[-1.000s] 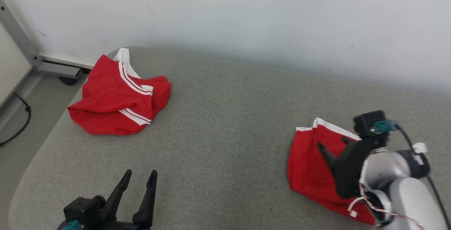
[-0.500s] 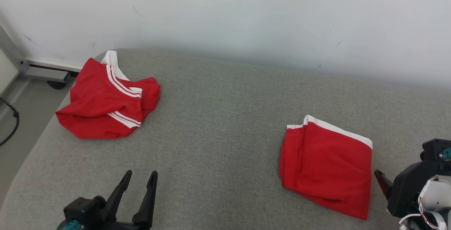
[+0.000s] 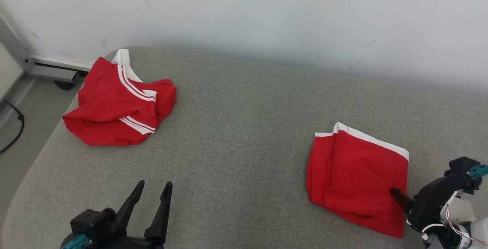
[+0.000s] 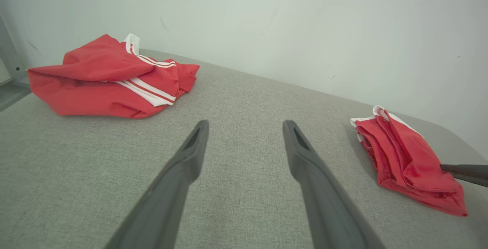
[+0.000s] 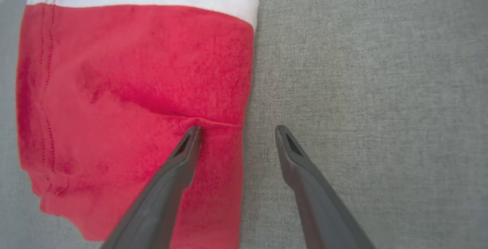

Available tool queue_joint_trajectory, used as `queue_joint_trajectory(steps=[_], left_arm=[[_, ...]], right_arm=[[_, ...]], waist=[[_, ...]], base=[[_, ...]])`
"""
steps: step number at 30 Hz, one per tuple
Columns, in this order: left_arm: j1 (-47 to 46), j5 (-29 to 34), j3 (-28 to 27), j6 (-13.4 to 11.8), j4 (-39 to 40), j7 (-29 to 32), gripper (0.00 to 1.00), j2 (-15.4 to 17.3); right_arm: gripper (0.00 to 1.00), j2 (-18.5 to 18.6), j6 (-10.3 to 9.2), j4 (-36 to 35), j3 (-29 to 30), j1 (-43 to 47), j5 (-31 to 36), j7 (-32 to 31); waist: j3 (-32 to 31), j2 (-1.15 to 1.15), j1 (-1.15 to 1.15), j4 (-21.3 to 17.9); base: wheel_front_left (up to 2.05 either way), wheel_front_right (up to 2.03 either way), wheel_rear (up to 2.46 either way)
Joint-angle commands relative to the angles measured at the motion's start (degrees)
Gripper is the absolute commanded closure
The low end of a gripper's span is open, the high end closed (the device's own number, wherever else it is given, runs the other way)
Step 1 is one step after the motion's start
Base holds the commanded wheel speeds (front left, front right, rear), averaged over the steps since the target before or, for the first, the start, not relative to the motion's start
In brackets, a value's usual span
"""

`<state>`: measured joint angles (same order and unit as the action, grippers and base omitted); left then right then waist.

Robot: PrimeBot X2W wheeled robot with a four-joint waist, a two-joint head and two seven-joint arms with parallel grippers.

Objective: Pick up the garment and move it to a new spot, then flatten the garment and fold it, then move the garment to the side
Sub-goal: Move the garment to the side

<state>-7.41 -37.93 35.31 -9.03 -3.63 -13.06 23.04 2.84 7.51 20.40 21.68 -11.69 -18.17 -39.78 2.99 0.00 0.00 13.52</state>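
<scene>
A folded red garment (image 3: 356, 176) with a white waistband lies at the right of the grey fabric-covered surface (image 3: 244, 127). My right gripper (image 5: 237, 127) stands open at its near right edge: one finger (image 5: 179, 161) lies over the red cloth by a crease, the other over bare grey fabric. I cannot tell whether they touch the cloth. A second red garment (image 3: 118, 104) with white stripes lies crumpled at the far left corner. My left gripper (image 3: 154, 184) is open and empty at the front left, over bare surface, well apart from both garments (image 4: 110, 81).
A white wall (image 3: 267, 12) rises right behind the surface. Past the rounded left edge are a grey metal frame (image 3: 53, 69) with a dark caster and a black cable (image 3: 15, 130) on the floor. Bare grey fabric stretches between the two garments.
The right gripper has come off the top of the folded garment, drawn back to the lower right, then edged in to its near right edge. The head camera has shifted slightly. The left gripper is still.
</scene>
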Motion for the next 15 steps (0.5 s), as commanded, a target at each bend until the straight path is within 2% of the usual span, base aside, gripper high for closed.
queue_joint_trajectory(steps=[1,9,10,12,13,14,15], left_arm=[[-0.61,-0.14,-0.12,-0.03,-0.02,0.1,0.0,0.25],[-0.95,-0.33,-0.1,-0.21,0.0,-0.22,0.0,0.01],[-0.95,-0.38,-0.15,-0.25,-0.01,-0.27,0.0,0.02],[-0.94,-0.46,-0.29,-0.29,0.01,-0.4,0.0,0.07],[-0.93,-0.49,-0.32,-0.29,0.02,-0.45,0.0,0.1],[-0.94,-0.52,-0.34,-0.31,0.01,-0.5,0.0,0.13],[-0.93,-0.55,-0.36,-0.35,0.02,-0.53,0.0,0.14]], right_arm=[[0.0,0.13,-0.05,1.75,-0.24,-1.03,-1.02,0.44],[0.0,0.0,-0.05,12.32,-2.15,-5.27,-3.97,1.85],[0.04,-0.03,-0.05,13.15,-2.26,-5.75,-3.98,2.24],[0.69,-0.05,-0.05,14.6,-2.6,-6.78,-3.97,2.81],[0.8,-0.06,-0.05,15.04,-2.75,-7.33,-3.99,3.21],[1.0,-0.06,-0.05,15.44,-2.93,-7.78,-3.95,3.51],[1.0,-0.04,-0.05,15.77,-3.2,-8.26,-3.67,3.81]], waist=[[0.05,0.0,0.0,0.29],[0.46,0.0,0.0,1.32],[0.5,0.0,0.0,1.39],[0.58,0.0,0.0,1.48],[0.6,0.0,0.0,1.52],[0.62,0.0,0.0,1.54],[0.65,0.0,0.0,1.55]], base=[[0.0,0.0,0.0],[0.0,0.0,0.0],[0.0,0.0,0.0],[0.0,0.0,0.0],[0.0,0.0,0.0],[0.0,0.0,0.0],[0.0,0.0,0.0]])
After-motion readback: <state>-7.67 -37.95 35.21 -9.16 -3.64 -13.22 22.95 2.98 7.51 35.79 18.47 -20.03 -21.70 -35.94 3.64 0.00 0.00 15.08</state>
